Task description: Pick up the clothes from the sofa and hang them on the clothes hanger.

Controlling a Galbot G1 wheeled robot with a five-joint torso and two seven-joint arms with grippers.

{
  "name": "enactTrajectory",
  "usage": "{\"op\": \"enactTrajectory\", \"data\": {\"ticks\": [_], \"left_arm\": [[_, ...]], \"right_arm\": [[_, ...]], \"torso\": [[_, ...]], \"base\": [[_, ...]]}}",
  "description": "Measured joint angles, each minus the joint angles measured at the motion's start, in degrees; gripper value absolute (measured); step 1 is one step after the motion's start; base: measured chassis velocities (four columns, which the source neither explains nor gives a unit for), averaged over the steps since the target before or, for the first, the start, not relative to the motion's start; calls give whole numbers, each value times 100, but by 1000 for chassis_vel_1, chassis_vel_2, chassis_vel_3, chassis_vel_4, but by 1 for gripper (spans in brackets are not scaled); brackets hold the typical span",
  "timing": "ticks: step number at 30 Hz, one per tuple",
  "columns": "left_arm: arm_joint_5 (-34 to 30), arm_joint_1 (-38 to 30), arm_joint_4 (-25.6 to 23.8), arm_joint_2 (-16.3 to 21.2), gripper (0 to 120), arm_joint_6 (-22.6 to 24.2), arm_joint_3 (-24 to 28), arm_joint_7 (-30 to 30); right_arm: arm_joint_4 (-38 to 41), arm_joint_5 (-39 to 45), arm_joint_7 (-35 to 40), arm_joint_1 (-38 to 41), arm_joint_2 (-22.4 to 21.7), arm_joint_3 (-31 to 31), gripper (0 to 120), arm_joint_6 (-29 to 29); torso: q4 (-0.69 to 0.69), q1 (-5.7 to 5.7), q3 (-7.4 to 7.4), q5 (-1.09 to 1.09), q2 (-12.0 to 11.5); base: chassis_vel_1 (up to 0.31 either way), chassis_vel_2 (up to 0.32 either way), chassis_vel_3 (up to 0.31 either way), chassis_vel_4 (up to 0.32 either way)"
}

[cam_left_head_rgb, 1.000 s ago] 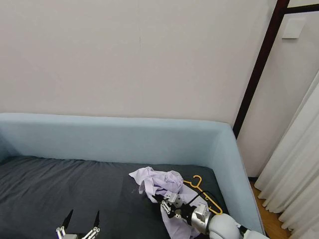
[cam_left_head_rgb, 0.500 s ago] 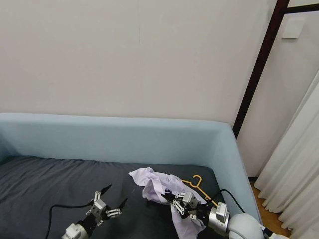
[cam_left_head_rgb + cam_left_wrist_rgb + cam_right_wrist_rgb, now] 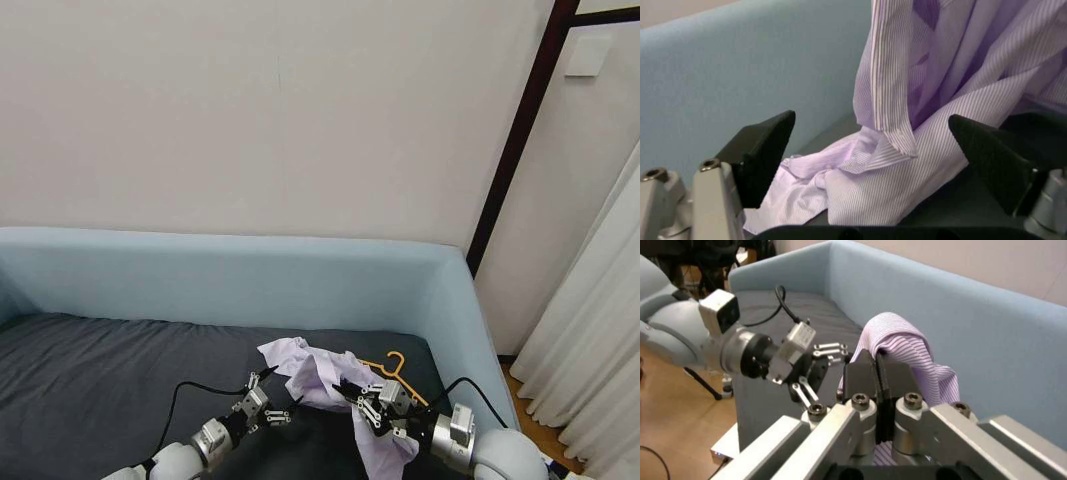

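Striped lilac shirt [image 3: 315, 368] is held pinched by the right hand [image 3: 368, 400] above the sofa [image 3: 300, 282], left hand [image 3: 274, 392] spread wide at its 9 o'clock.

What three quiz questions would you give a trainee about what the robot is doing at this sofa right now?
1. True or false: the right gripper is shut on the purple shirt.
2. The left gripper is: A open beside the shirt; B shut on the shirt; C resting on the floor.
3. Fill in: the orange hanger lies on the ____.

Key: 1 true; 2 A; 3 sofa.
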Motion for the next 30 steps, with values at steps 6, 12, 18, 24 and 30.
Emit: {"op": "enactTrajectory", "data": {"ticks": [6, 12, 18, 24, 30], "left_arm": [[59, -50, 217, -225, 74, 0, 43, -14], [99, -104, 403, -392, 45, -13, 95, -59], [259, -75, 394, -430, 27, 9, 16, -169], [276, -105, 348, -468, 3, 17, -47, -211], [296, -42, 96, -377, 0, 48, -152, -328]], "right_arm": [[71, 8, 10, -6, 17, -23, 0, -31], [96, -6, 11, -132, -1, 37, 0, -31], [30, -24, 13, -208, 2, 97, 0, -12], [34, -23, 11, -246, -40, 137, 0, 17], [3, 92, 38, -261, -31, 256, 0, 15]], "torso": [[0, 0, 0, -1, 0], [-1, 0, 0, -1, 1], [0, 0, 0, 0, 1], [-1, 0, 0, -1, 0], [0, 0, 0, -2, 0]], "base": [[0, 0, 0, 0], [0, 0, 0, 0], [0, 0, 0, 0], [0, 0, 0, 0], [0, 0, 0, 0]]}}
